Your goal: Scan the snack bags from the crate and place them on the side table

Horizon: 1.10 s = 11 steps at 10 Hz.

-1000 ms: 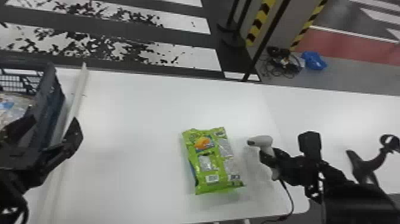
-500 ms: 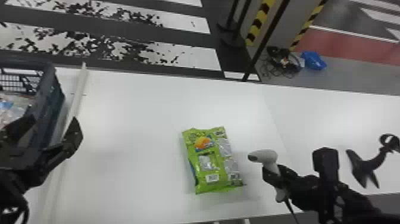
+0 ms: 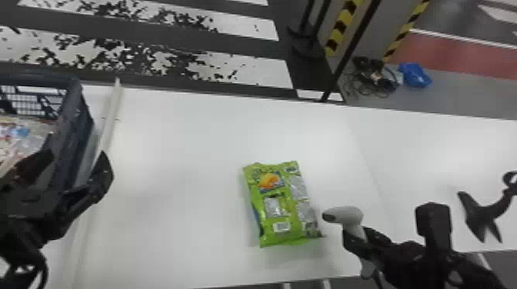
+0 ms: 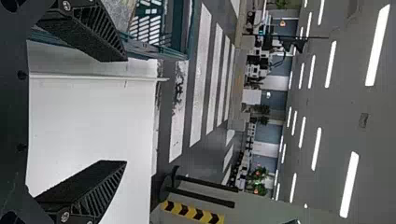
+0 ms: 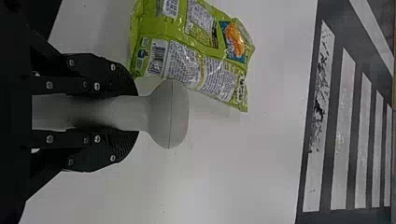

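A green snack bag point(image 3: 282, 203) lies flat on the white table, its printed back with a barcode facing up. Just right of it, my right gripper point(image 3: 356, 234) is shut on the white scanner point(image 3: 344, 215), whose head points toward the bag. In the right wrist view the gripper point(image 5: 107, 112) clasps the scanner's handle, with the snack bag point(image 5: 196, 51) beside the scanner head. My left gripper point(image 3: 82, 165) is over the table's left part by the crate point(image 3: 73, 130). Seen in the left wrist view, the gripper point(image 4: 123, 112) has its fingers wide apart with nothing between them.
Clear-wrapped items point(image 3: 23, 134) lie inside the crate. A white strip point(image 3: 109, 115) runs along the table point(image 3: 173, 134) beside it. On the right, a black stand point(image 3: 482, 215) sits on the adjoining white surface. Cables and a blue bag point(image 3: 415, 75) lie on the floor beyond.
Over the last second the right gripper, holding the scanner, has shifted slightly right and toward the near edge. The left arm and the snack bag have stayed put.
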{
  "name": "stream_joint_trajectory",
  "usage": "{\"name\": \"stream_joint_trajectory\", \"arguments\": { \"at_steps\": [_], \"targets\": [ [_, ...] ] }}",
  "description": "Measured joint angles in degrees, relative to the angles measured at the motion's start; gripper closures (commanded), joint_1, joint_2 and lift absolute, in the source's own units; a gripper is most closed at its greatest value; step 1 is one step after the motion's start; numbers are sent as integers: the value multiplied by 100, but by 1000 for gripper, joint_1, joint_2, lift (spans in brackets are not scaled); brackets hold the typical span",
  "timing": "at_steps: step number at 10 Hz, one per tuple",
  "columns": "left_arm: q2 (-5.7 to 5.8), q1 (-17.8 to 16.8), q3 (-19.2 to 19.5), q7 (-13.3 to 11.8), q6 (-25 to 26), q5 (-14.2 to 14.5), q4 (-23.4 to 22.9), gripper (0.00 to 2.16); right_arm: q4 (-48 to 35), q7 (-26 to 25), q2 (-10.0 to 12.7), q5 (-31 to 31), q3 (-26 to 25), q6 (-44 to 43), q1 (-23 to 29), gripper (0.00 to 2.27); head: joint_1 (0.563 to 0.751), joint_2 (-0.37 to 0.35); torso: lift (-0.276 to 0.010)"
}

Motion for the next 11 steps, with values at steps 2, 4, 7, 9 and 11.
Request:
{"name": "stream_joint_trajectory", "arguments": {
  "at_steps": [2,4,7,9,11],
  "targets": [
    [-10,2,4,0,0,0,7,90,-206,138,64,-5,-5,264,98,2250,695,-220,-95],
    [-14,3,17,-1,0,3,14,90,-332,288,102,-52,0,405,149,2250,695,-208,-95],
    [-22,2,13,-2,0,0,17,90,-401,413,127,-100,46,450,190,2250,695,-187,-95],
    [-22,2,11,-5,0,0,17,90,-410,471,126,-97,87,437,194,2250,695,-180,-95],
    [-22,7,11,-7,0,3,21,90,-389,529,119,-67,158,434,194,2250,695,-169,-95]
  ]
}}
